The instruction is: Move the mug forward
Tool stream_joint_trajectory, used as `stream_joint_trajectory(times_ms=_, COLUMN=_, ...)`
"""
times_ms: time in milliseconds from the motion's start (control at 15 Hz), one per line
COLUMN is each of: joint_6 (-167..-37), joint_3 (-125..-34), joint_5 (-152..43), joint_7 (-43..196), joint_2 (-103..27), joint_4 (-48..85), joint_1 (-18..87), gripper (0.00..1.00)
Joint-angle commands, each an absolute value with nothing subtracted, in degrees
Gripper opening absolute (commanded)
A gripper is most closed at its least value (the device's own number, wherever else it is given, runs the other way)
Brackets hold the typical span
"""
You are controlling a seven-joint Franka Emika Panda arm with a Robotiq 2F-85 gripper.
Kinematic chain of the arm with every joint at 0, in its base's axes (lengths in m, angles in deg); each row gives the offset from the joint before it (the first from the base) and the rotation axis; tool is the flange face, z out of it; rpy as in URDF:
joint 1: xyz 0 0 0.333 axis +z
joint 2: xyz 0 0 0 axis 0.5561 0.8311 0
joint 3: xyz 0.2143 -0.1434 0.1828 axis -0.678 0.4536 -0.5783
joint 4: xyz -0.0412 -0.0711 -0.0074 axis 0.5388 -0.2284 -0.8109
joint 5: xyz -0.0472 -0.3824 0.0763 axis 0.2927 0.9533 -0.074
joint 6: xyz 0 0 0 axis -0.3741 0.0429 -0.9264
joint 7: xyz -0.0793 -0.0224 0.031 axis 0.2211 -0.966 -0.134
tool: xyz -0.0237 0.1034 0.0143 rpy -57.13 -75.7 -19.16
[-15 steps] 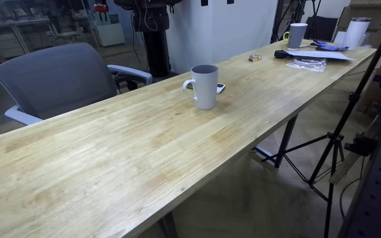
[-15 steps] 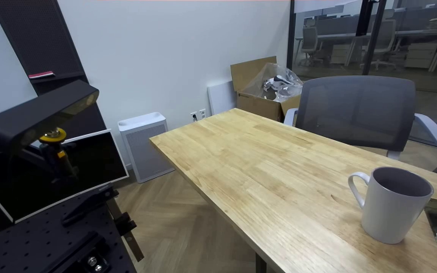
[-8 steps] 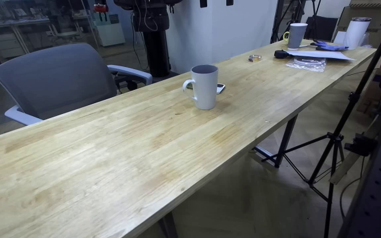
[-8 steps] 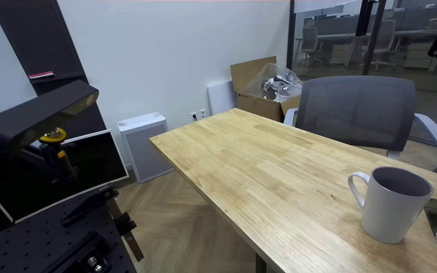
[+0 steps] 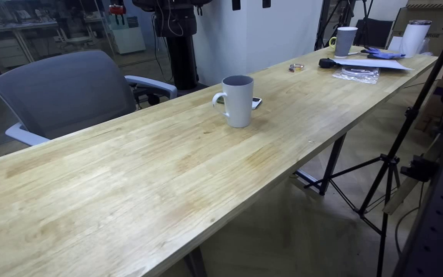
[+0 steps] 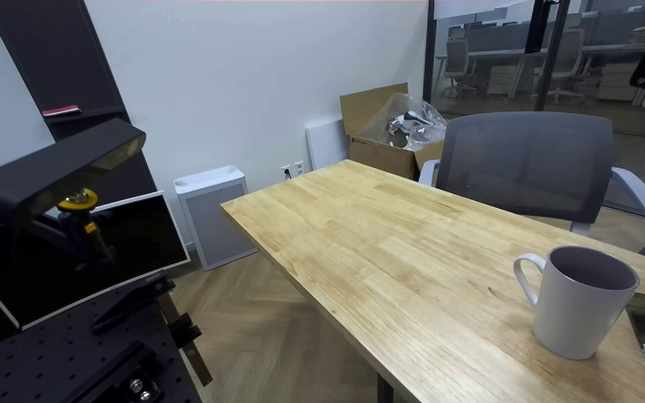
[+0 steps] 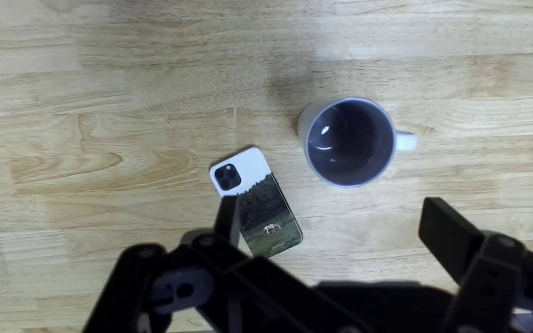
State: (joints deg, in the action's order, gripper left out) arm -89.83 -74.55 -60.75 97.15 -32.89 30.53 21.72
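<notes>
I had the gripper (image 7: 330, 217) spread wide at the bottom of the wrist view. The white mug (image 7: 350, 142) stood upright on the wooden table (image 7: 109, 88), right of centre and a little above the middle, handle toward the right edge. A phone (image 7: 266, 208), partly covered by the gripper, lay near it, lower left.
</notes>
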Motion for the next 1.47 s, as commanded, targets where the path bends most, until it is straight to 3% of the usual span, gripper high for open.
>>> stream_joint_trajectory(times_ms=0, joint_6=-93.1, joint_3=-75.6, joint_5=-60.4, joint_7=96.4, joint_2=-32.7, joint_4=31.7, joint_1=21.2, gripper=1.00)
stream_joint_trajectory(times_ms=1400, joint_6=-106.1, joint_3=-75.7, joint_5=-56.1, joint_7=94.6, joint_2=-25.3, joint_4=36.2, joint_1=21.7, gripper=1.00)
